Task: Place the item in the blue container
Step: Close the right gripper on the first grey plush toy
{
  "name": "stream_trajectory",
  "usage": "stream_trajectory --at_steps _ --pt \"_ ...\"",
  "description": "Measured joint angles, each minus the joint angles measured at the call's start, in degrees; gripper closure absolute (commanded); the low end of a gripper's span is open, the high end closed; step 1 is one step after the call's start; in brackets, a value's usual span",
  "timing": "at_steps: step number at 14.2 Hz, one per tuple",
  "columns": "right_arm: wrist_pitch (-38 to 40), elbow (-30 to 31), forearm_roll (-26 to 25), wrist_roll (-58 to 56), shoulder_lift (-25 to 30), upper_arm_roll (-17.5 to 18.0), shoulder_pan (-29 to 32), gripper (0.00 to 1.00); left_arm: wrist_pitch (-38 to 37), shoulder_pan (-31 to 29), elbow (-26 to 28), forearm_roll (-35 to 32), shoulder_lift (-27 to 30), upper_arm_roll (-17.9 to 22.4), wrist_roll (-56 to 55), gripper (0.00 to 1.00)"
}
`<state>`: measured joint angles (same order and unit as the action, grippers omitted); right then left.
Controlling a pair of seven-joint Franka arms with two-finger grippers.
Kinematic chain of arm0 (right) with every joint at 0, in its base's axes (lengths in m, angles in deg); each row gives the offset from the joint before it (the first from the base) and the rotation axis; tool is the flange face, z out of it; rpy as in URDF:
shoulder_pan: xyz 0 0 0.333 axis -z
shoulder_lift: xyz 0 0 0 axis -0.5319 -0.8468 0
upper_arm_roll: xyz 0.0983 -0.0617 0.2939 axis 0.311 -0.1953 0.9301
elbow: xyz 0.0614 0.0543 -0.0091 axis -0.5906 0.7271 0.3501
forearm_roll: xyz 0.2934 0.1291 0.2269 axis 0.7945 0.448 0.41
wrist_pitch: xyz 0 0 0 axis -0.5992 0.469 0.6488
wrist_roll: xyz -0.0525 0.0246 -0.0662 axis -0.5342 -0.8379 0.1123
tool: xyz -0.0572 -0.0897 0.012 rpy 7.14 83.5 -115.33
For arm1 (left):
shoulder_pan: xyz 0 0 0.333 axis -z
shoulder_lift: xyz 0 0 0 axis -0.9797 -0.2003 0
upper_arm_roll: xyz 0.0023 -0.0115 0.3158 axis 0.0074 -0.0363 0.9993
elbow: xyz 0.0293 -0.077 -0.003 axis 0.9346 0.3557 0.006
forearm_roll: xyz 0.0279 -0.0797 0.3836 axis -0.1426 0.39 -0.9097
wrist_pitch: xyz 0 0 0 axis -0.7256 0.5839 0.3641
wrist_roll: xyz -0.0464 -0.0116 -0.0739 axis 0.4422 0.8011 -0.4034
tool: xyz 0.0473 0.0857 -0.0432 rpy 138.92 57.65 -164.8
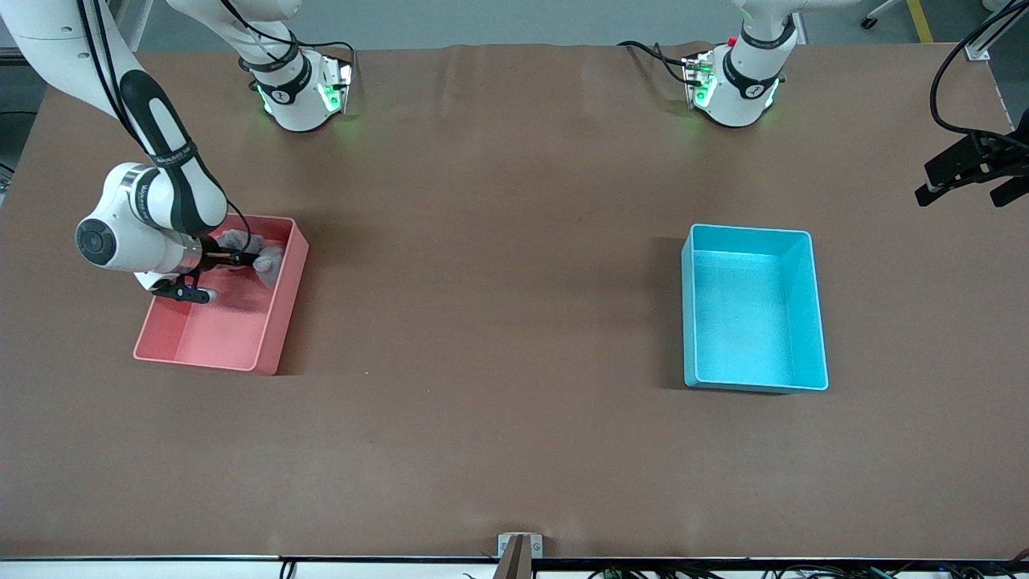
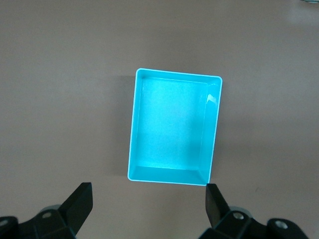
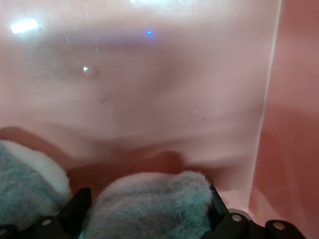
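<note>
Front view: R gripper is down inside the pink bin, at the end farther from the front cam. The grey plush item sits at its fingers, tips spread around it, not yet pinched. The blue container stands well apart, toward the left arm's end of the table. L gripper is seen at the far right edge; that arm waits.

L wrist view: L gripper has its fingers spread wide, nothing between; blue container lies below, just past the tips.

R wrist view: fingers spread, grey plush item between them, touching both; more fur just outside one finger. Pink bin wall close beside.
</note>
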<state>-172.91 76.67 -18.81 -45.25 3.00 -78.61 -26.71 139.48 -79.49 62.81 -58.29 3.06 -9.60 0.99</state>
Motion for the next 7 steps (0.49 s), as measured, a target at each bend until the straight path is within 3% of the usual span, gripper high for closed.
stream_trajectory --at_steps 7 --pt "1.14 -0.29 0.57 0.0 0.0 0.01 0.0 0.02 0.0 0.0 0.0 0.0 0.0 0.0 0.0 0.0"
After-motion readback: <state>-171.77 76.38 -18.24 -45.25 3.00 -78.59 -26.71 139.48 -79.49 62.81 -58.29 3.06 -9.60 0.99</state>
